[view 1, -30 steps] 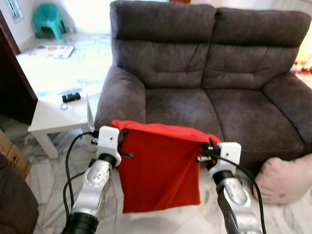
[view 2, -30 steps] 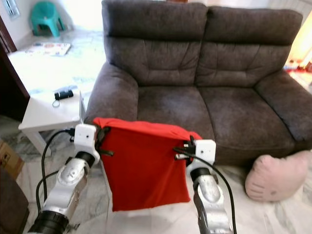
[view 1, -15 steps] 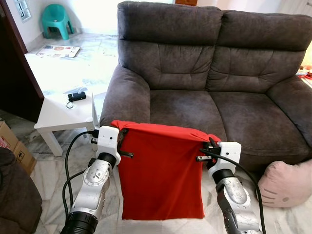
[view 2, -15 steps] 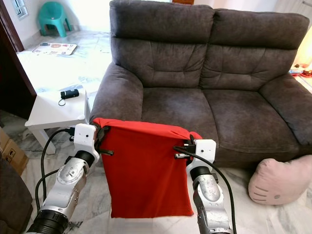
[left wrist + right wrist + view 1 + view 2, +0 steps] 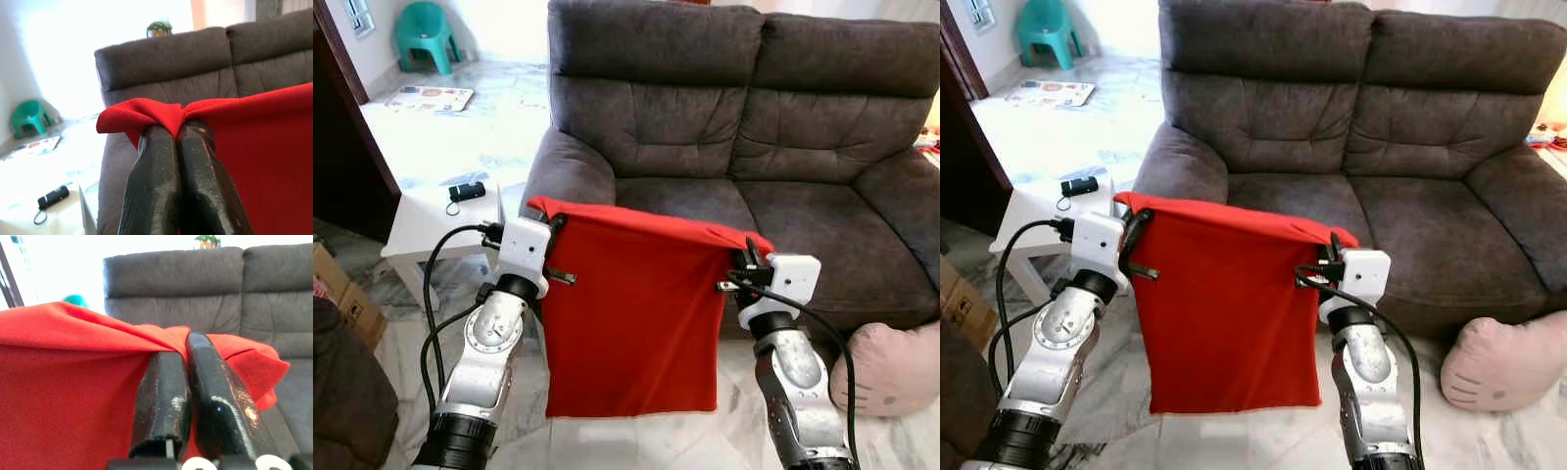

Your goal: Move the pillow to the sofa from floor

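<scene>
Holding one red cloth [image 5: 631, 313] by its top corners, hanging flat ahead of the sofa [image 5: 744, 137] seat: left gripper [image 5: 171, 129] and right gripper [image 5: 188, 345] both pinched on fabric. Looks limp, possibly just a cover. Risks: corner slipping out, snagging the seat edge. One pink cushion [image 5: 891, 364] on floor.

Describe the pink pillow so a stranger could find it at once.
Start at the dark grey sofa and follow its front edge to the robot's right end. On the marble floor just below that corner lies the pink pillow: round, soft and pale, with a small face on it, unlike the flat red cloth hanging nearby.
</scene>
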Robot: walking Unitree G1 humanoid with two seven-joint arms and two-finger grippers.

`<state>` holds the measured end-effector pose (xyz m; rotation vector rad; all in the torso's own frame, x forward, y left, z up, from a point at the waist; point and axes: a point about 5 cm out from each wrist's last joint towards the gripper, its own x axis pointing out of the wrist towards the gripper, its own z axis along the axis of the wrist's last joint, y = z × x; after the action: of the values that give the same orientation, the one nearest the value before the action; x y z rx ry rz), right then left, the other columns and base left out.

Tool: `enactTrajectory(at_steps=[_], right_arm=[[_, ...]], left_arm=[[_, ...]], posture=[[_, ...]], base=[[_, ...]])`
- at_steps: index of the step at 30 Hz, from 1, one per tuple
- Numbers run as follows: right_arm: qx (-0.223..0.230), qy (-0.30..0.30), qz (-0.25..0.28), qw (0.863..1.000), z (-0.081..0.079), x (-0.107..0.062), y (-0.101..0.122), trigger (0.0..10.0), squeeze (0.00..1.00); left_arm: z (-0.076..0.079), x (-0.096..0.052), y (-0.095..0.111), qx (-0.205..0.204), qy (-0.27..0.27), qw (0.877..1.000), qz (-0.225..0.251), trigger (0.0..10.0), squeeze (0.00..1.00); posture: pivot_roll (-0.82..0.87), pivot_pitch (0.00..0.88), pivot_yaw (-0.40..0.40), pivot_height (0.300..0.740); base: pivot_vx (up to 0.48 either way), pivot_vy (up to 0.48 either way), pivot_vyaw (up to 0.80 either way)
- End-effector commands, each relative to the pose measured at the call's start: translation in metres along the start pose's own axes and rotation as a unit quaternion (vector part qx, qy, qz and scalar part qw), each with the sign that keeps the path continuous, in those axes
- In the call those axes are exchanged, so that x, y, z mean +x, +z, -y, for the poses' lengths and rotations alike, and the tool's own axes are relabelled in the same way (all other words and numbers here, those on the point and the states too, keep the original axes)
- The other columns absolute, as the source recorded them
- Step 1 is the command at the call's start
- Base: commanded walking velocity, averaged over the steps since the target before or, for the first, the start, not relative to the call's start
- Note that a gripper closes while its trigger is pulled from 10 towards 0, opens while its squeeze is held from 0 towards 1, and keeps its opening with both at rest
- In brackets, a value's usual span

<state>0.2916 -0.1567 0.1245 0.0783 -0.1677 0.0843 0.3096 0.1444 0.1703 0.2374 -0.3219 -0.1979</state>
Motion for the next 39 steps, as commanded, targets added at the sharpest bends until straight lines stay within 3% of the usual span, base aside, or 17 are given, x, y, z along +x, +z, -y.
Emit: enactTrajectory(at_steps=[1,12,39], right_arm=[[0.005,-0.037,0.067,0.997,0.014,0.002,0.029,10.0,0.00],[0.012,-0.032,0.061,0.998,0.009,-0.002,0.027,10.0,0.00],[0.013,-0.025,0.106,0.994,0.006,0.010,0.053,10.0,0.00]], left_arm=[[-0.013,0.001,0.015,0.025,0.032,0.999,0.029,10.0,0.00],[-0.012,-0.001,0.016,0.032,0.034,0.999,0.025,10.0,0.00],[-0.015,0.011,0.034,0.037,0.033,0.997,0.052,10.0,0.00]], posture=[[0.02,0.000,-0.061,0.740],[0.02,0.000,-0.064,0.740],[0.03,0.000,-0.065,0.740]], base=[[0.255,0.000,0.00],[0.327,0.000,0.00],[0.382,0.000,0.00]])
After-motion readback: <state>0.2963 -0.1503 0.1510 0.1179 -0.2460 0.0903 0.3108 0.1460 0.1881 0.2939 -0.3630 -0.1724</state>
